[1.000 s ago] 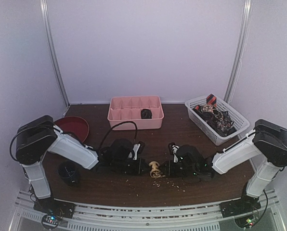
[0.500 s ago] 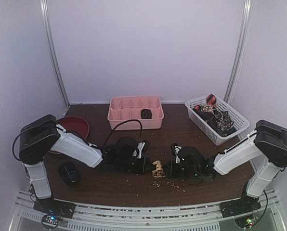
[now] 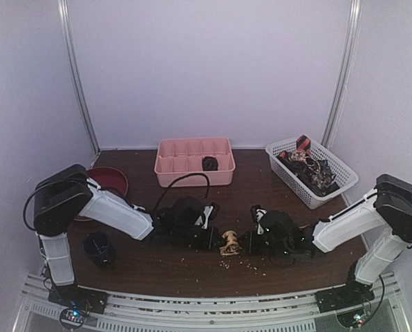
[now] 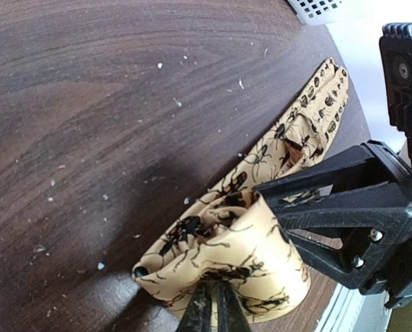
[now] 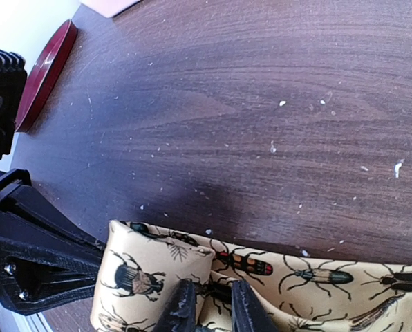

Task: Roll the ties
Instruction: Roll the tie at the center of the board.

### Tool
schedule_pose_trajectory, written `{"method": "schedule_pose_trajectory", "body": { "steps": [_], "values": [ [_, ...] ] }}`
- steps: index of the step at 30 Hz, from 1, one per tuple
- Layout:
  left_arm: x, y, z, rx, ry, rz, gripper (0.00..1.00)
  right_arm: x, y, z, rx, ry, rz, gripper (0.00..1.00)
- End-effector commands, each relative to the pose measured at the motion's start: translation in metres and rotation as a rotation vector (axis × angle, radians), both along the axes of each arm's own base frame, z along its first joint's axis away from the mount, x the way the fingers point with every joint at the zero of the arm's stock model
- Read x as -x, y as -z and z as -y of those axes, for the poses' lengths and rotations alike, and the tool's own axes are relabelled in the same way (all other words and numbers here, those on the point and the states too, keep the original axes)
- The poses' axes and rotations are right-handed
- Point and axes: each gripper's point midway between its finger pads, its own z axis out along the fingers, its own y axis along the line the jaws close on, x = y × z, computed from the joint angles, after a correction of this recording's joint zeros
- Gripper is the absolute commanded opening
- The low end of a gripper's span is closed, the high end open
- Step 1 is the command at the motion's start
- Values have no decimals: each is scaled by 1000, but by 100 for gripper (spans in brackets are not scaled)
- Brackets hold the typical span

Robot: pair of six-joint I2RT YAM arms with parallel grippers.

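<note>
Between left claw and right claw: one tan tie.

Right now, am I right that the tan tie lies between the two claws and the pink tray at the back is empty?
Not quite: the pink tray is not empty. The top external view shows a dark bundle in one of its compartments. The tan tie does lie between the left claw and the right claw.
</note>
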Motion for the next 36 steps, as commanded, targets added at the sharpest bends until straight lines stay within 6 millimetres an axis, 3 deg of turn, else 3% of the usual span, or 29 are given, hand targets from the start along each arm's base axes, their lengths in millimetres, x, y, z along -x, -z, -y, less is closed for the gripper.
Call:
{"method": "schedule_pose_trajectory", "body": {
  "steps": [1, 10, 23, 26, 36],
  "values": [
    [0, -5, 9, 3, 26, 21, 7, -2, 0, 7, 27, 12, 25, 20],
    [-3, -12, -3, -27, -11, 47, 8, 11, -10, -36, -98, -148, 2, 18],
    [-16, -25, -36, -72, -117, 95, 11, 10, -5, -67, -165, -179, -44, 16],
    [-12, -27, -32, -54, -90, 91, 11, 10, -1, -68, -170, -181, -49, 16],
    [-9, -21, -26, -81, -43, 81, 15, 8, 8, -47, -93, -129, -26, 15]
  ]
}}
